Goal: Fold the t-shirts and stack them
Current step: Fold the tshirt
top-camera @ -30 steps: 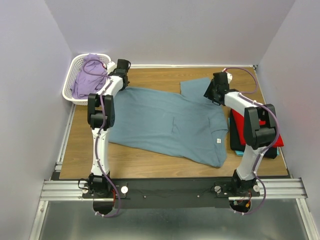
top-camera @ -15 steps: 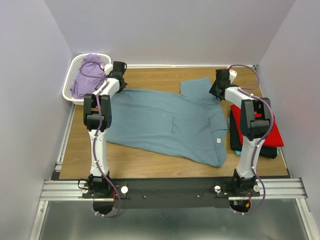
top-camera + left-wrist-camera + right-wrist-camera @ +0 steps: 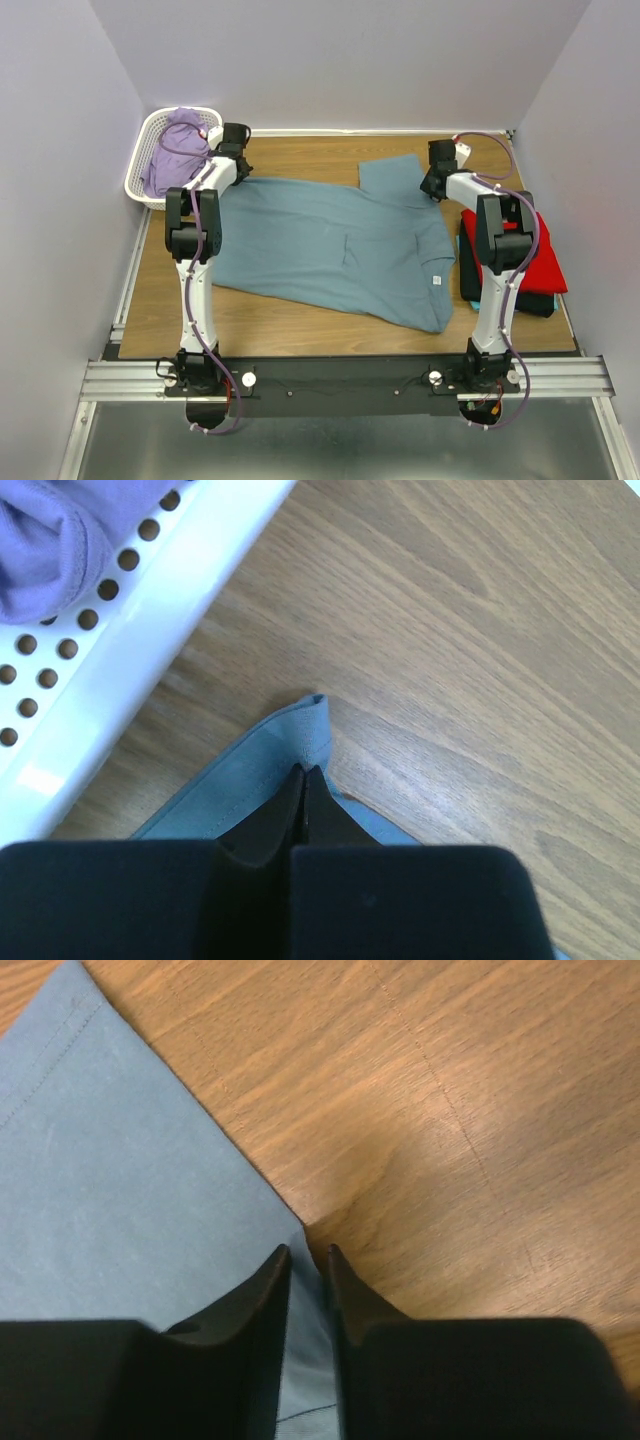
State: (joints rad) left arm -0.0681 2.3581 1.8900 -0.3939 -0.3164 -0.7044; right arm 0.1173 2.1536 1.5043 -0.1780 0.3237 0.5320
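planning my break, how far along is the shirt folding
Done: the red shirt lies folded and stacked at right. In hand: the blue-grey shirt lies spread flat, left gripper shut on one corner, right gripper narrowly open around its sleeve edge. Remaining: folding and stacking it; purple cloth sits in the basket.

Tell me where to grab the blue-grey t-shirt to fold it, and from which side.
Take the blue-grey t-shirt at its two far corners, from above, probably: it lies flat, so only edges offer a lip. The left gripper is shut on the corner beside the basket; the right gripper straddles the far sleeve's edge, jaws slightly apart.
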